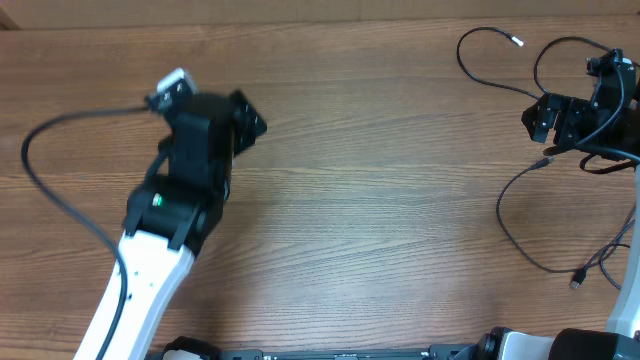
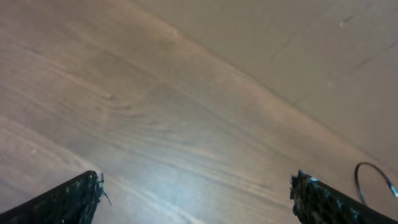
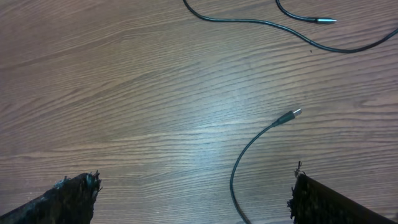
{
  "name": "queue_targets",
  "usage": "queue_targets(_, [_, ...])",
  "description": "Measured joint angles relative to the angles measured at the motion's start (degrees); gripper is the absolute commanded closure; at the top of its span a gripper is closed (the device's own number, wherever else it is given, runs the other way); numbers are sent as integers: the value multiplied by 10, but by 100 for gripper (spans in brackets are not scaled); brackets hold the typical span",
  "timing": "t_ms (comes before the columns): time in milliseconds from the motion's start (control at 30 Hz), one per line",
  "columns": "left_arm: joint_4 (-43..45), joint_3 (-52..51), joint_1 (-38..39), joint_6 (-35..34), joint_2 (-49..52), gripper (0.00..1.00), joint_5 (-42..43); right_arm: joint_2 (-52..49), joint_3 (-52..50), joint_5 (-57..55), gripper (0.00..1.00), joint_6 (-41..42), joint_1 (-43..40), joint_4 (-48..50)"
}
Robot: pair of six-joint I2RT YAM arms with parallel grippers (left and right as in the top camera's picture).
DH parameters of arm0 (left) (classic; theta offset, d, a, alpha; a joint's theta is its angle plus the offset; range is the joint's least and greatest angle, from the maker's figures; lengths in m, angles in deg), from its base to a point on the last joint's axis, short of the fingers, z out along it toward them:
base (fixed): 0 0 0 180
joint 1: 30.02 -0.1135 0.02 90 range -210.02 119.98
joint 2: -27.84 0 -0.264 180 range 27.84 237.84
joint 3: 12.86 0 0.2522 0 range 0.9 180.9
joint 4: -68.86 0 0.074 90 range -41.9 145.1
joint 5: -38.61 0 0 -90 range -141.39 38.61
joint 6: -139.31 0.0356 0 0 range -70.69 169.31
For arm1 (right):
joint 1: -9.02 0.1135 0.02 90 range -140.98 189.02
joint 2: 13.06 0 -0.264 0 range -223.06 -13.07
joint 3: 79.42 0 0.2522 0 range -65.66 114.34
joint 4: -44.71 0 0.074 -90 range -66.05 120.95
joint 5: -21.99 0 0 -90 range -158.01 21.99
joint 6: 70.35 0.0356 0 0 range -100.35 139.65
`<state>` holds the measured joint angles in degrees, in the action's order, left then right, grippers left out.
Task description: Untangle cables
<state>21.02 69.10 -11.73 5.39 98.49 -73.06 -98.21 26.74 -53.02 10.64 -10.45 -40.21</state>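
Starting on the left, the left arm (image 1: pixel 155 270) reaches up across the brown wooden table (image 1: pixel 380 200). A thick black wire (image 1: pixel 26 158) bends out from this arm in a big curve. The left gripper (image 1: pixel 245 118) hangs over bare wood and looks a bit blurry from above. In the left wrist view its two fingertips (image 2: pixel 68 199) sit far apart at the bottom corners, so this gripper is spread wide with nothing in it. A small dark loop (image 2: pixel 373 177) peeks in at the right edge of that view, and I cannot tell what it is.

The cables (image 1: pixel 500 215) all lie on the right side of the table, well apart from the left gripper. One thin cord curls near the top and ends in a silver tip (image 1: pixel 518 42). Another cord starts just under the right gripper (image 1: pixel 537 122) and swings down in a big curve. A small plug (image 1: pixel 578 282) lies near the bottom right.

In the right wrist view the right gripper's fingertips (image 3: pixel 74 196) are far apart too, spread wide and holding nothing. A silver-ended plug (image 3: pixel 295 114) lies on the wood ahead of them, not touching them. A long cord (image 3: pixel 261 23) runs across the wood farther off.
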Motion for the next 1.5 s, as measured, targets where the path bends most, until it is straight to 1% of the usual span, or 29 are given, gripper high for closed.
queue_targets(67, [60,-63,0,0,-50,0,5,0,0,0,0,0,0,1])
queue_targets(100, [76,-81,0,0,-68,1,7,0,0,0,0,0,0,0])
queue_targets(267, [221,-197,-2,0,-183,0,27,0,0,0,0,0,0,0])
queue_targets(300, [265,-227,-6,0,-209,0,32,0,0,0,0,0,0,0])
queue_targets(467, [440,-379,-38,0,-324,0,65,0,0,0,0,0,0,0])
queue_targets(567, [504,-454,-62,0,-375,0,83,0,0,0,0,0,0,0])
queue_targets(600, [536,-499,-77,0,-405,0,95,0,0,0,0,0,0,0])
queue_targets(700, [553,-568,-101,0,-467,0,108,0,0,0,0,0,0,0])
queue_targets(867, [555,-655,-131,0,-554,0,113,0,0,0,0,0,0,0])
queue_targets(933, [513,-672,-138,0,-582,0,115,0,0,0,0,0,0,1])
queue_targets(1133, [400,-677,-149,25,-614,1,118,0,0,0,0,0,0,0])
queue_targets(1267, [310,-677,-156,69,-628,0,122,0,0,0,0,0,0,0])
queue_targets(1367, [301,-677,-159,138,-641,0,146,0,0,0,0,0,0,0])
queue_targets(1400, [298,-677,-162,171,-650,0,162,0,0,0,0,0,0,0])
queue_targets(1500, [296,-677,-162,232,-670,0,187,0,0,0,0,0,0,0])
